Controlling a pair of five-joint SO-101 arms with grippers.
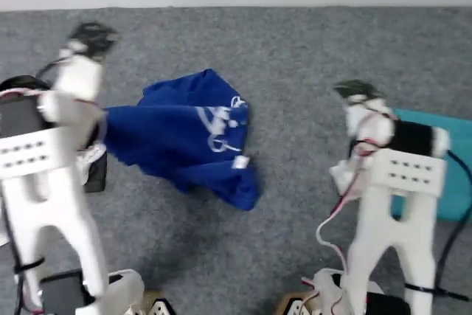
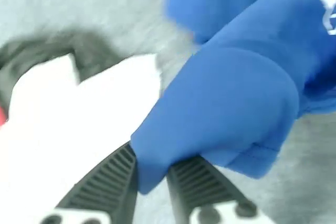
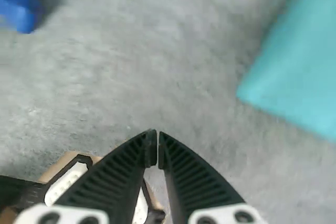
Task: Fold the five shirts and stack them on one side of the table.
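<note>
The crumpled blue fabric shirt (image 1: 188, 138) lies on the grey felt surface (image 1: 295, 71), extending from the left pincer (image 2: 152, 174), which clamps its edge. The right pincer (image 3: 156, 136) (closed, empty) stands well apart, beside the flat teal garment (image 1: 450, 160).

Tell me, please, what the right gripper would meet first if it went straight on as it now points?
Most likely the bare grey table cover: the shut right gripper points at it, with the teal shirt off to one side and the blue shirt to the other. Depth is unclear.
</note>
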